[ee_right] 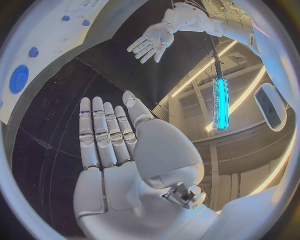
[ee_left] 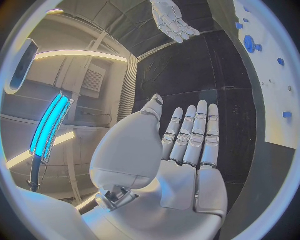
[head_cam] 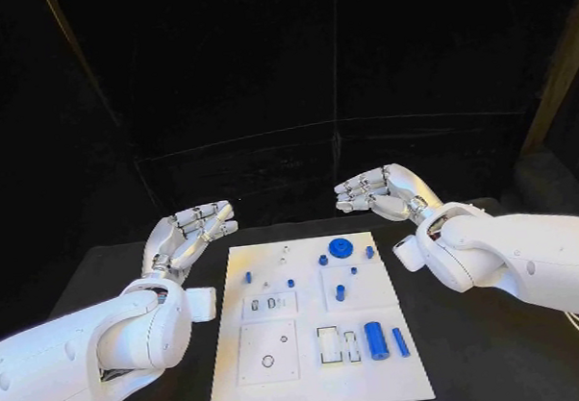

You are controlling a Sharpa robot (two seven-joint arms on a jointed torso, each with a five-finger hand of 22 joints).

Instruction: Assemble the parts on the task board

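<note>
left hand (head_cam: 195, 227): partly open, fingers slightly bent and close together, holds nothing; hovers off the board's far-left corner.
right hand (head_cam: 384, 193): partly open too, fingers loosely bent, nothing in it; off the far-right corner.
task board (head_cam: 246, 384): white plate flat mid-bench (head_cam: 502, 362), long side running away from the robot.
parts: all on the board. Blue cylinder (head_cam: 376, 340) near edge, thin blue rod (head_cam: 399, 342) just beside it, both with long axis running near-to-far. Round blue disc (head_cam: 339, 246) flat at far end; small pegs scattered between.
handling: likely light, rigid plastic, smooth, may roll. Pinch cylinder across its middle, disc by the rim.
</note>
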